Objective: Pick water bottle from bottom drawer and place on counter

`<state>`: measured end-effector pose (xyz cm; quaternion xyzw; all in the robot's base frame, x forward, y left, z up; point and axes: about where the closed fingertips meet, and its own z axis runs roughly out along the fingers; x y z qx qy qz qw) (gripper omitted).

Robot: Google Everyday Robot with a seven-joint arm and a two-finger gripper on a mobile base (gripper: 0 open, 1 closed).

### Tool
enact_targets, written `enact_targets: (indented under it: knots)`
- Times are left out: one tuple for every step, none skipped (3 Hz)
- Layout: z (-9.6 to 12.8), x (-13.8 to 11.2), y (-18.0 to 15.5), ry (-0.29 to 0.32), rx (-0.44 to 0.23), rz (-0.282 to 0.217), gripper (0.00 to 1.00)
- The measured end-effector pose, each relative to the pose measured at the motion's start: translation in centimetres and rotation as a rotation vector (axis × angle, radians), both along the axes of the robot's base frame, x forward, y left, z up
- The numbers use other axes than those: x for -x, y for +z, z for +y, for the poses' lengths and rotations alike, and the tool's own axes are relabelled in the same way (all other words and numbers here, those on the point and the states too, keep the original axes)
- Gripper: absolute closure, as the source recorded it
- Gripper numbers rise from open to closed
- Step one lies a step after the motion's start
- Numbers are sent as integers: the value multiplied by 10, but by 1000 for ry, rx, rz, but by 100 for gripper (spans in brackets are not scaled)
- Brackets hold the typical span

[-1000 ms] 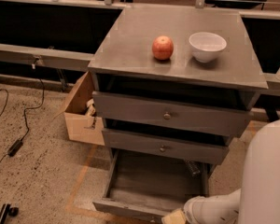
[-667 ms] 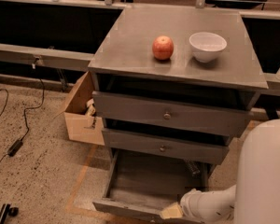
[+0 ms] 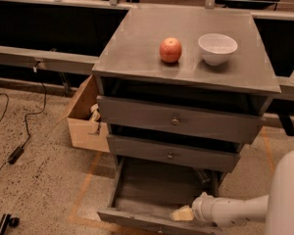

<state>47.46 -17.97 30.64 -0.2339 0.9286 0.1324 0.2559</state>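
Gripper [image 3: 182, 213] is low at the front right corner of the bottom drawer [image 3: 147, 187], just above its front rim; the white arm [image 3: 235, 209] reaches in from the right; open or closed: can't tell from here; nothing visibly held.

Bottom drawer is pulled well out, its tray mostly bare grey; the bottle [image 3: 202, 176], as far as I can make out, is the small dark ribbed shape at the back right of the tray, half under the middle drawer [image 3: 166, 153] and in shadow; it sits apart from the gripper, further back in the tray.

Counter [image 3: 137, 38] holds an apple [image 3: 170, 50] near the middle and a white bowl [image 3: 217, 48] just right of it, not touching.

Top drawer [image 3: 176, 121] and middle drawer each have one knob; both stick out a little, the middle one less than the top.

Left of the cabinet: an open cardboard box [image 3: 81, 119] against its side; a black cable [image 3: 27, 126] runs across the speckled floor to a power brick [image 3: 14, 154]; an orange tape line [image 3: 88, 180] runs on the floor beside the drawer.
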Motion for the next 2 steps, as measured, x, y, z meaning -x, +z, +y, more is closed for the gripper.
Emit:
enact_targets:
  knots:
    - [-5,-17,-19,-7,-47,-34,0]
    - [-23,-65,-56,-25,-58,-102,0]
